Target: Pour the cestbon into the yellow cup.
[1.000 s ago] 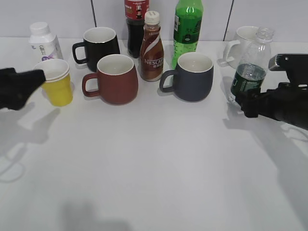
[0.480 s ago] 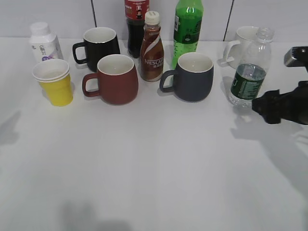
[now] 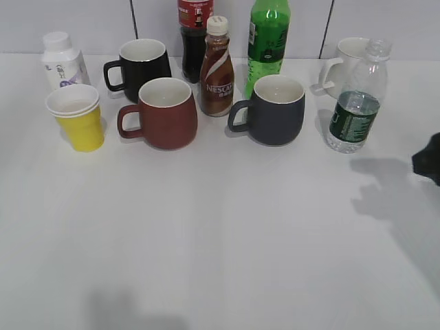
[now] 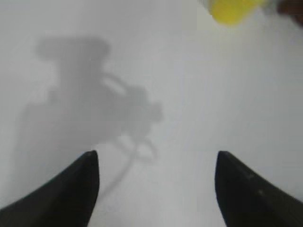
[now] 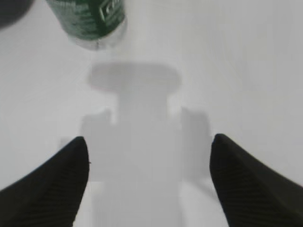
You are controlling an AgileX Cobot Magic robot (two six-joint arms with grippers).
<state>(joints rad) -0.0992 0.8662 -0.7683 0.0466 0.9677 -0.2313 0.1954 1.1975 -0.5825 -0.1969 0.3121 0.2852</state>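
The cestbon (image 3: 355, 110), a clear bottle with a dark green label, stands upright at the right of the table; its base shows at the top of the right wrist view (image 5: 90, 23). The yellow cup (image 3: 78, 118) stands at the left, beside the red mug; its bottom edge shows at the top of the left wrist view (image 4: 234, 9). My right gripper (image 5: 149, 161) is open and empty over bare table, well short of the bottle; only its tip (image 3: 430, 165) shows at the exterior view's right edge. My left gripper (image 4: 156, 179) is open and empty, out of the exterior view.
A red mug (image 3: 163, 113), black mug (image 3: 141, 65), dark blue mug (image 3: 273, 108) and white mug (image 3: 347, 58) stand in the back rows. A Nescafe bottle (image 3: 216, 69), tall green bottle (image 3: 268, 38), cola bottle (image 3: 194, 31) and small white bottle (image 3: 62, 60) stand behind.
My right gripper let go of the cestbon and drew back to the right edge. My left gripper pulled away from the yellow cup and left the exterior view. Bottle and cup stand still.
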